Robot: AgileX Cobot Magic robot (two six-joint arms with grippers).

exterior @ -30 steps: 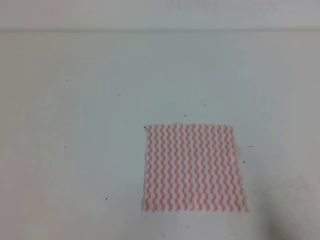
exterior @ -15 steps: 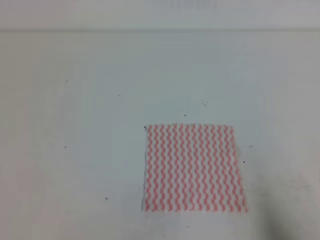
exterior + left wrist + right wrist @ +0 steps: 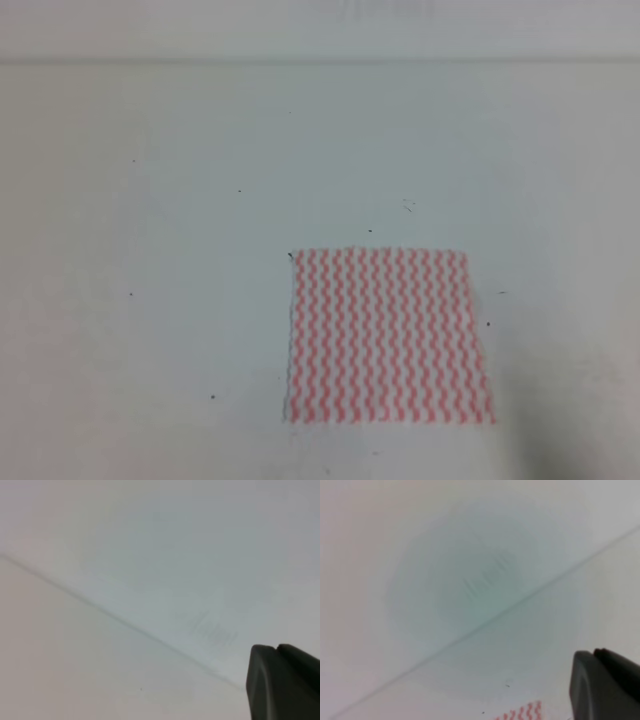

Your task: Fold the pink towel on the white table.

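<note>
The white table (image 3: 180, 300) fills nearly the whole overhead view, plain and flat, with its far edge running as a faint line across the 12 o'clock side. A few tiny dark specks (image 3: 131, 294) are scattered over it, mostly from 9 o'clock round to 3 o'clock of centre.

The pink towel (image 3: 388, 335) lies flat on the table, toward 5 o'clock from the middle of the overhead view. Outline roughly square, slightly wider at the near edge than at the far edge. Pattern: pink-red and white wavy zigzag stripes running from far edge to near edge. Surface looks smooth, no raised folds or creases visible; all four corners rest on the table. Edges are a little uneven on the 9 o'clock side.

Right wrist view: a small corner of the towel (image 3: 522, 712) shows at 6 o'clock, just left of the dark body of the right gripper (image 3: 606, 686) at 4 o'clock. Only one dark part is visible, so cannot tell how wide it stands.

Left wrist view: the left gripper (image 3: 283, 682) appears as a dark block at 4 o'clock over bare table (image 3: 75, 665); its opening cannot be told either.
</note>
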